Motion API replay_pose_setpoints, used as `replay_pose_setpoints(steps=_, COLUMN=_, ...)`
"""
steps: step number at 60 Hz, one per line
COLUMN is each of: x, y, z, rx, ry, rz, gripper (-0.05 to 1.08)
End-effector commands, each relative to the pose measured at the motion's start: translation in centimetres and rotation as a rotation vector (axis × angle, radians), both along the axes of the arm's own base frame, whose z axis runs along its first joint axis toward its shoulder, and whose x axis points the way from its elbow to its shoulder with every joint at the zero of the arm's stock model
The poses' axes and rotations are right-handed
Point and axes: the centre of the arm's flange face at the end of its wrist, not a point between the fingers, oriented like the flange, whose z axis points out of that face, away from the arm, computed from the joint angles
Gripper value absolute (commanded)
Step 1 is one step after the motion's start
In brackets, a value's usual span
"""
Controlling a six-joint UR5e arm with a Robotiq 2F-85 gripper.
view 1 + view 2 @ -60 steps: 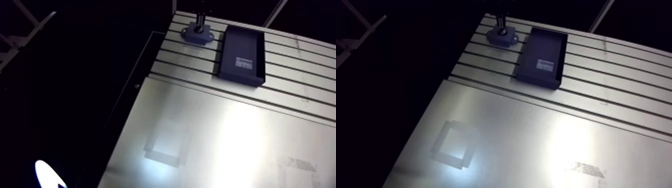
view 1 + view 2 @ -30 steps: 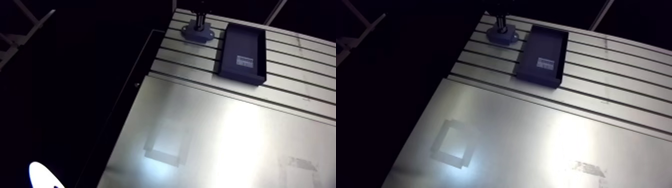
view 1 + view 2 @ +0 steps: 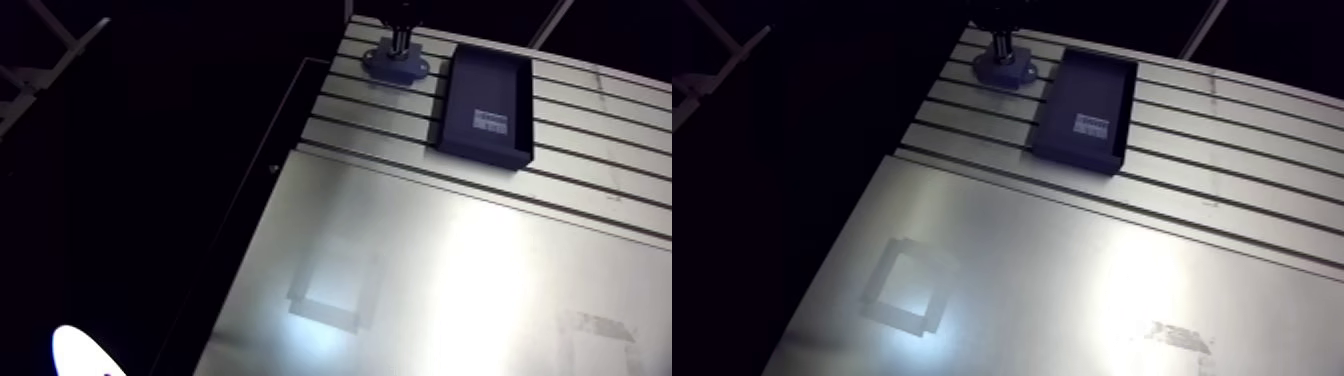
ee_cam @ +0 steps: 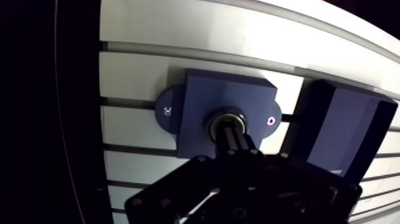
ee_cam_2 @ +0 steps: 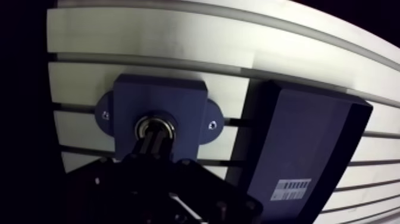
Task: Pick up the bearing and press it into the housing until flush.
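We see the silver, ring-shaped metal bearing (image 4: 226, 114) sitting in the round bore at the middle of the dark blue, block-shaped plastic housing (image 4: 202, 101). Its upper rim shows as a bright arc around the tip of the tool. From this angle we cannot tell whether the bearing lies flush with the housing's top face.

The black two-fingered gripper (image 4: 232, 132) stands directly over the bore. Its fingers (image 4: 239, 145) are drawn tightly together with nothing between them, and their joined tip meets the centre of the bearing.

The housing has a rounded ear on each of two opposite sides, each with a small screw hole, and it lies flat across the grooves of the slotted aluminium table (image 4: 178, 36).

Just beside one ear lies a dark, shallow rectangular tray (image 5: 303, 137) with a small white barcode label (image 5: 291, 189) inside it. The gap between the ear and the tray is clear to see, and they do not touch.

In the arm view, housing (image 3: 393, 65) and tray (image 3: 487, 105) sit side by side at the table's far end. A smooth grey metal sheet (image 3: 1072, 270) covers the nearer part.
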Motion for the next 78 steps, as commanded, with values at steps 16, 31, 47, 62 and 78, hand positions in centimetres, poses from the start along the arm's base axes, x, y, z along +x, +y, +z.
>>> replay_pose_setpoints(steps=16, x=-0.03, y=0.06, z=-0.14, rx=0.001, ry=-0.002, rz=-0.001, gripper=1.0)
replay_pose_setpoints(steps=31, x=0.05, y=0.08, z=-0.36, rx=0.002, ry=-0.006, rz=-0.001, gripper=1.0)
replay_pose_setpoints(steps=47, x=0.0, y=0.18, z=-0.37, rx=0.002, ry=-0.006, rz=-0.003, gripper=1.0)
replay_pose_setpoints(steps=62, x=-0.04, y=0.17, z=-0.31, rx=0.001, ry=-0.005, rz=-0.003, gripper=1.0)
replay_pose_setpoints(steps=78, x=-0.14, y=0.14, z=-0.06, rx=0.0, ry=0.001, rz=-0.001, gripper=1.0)
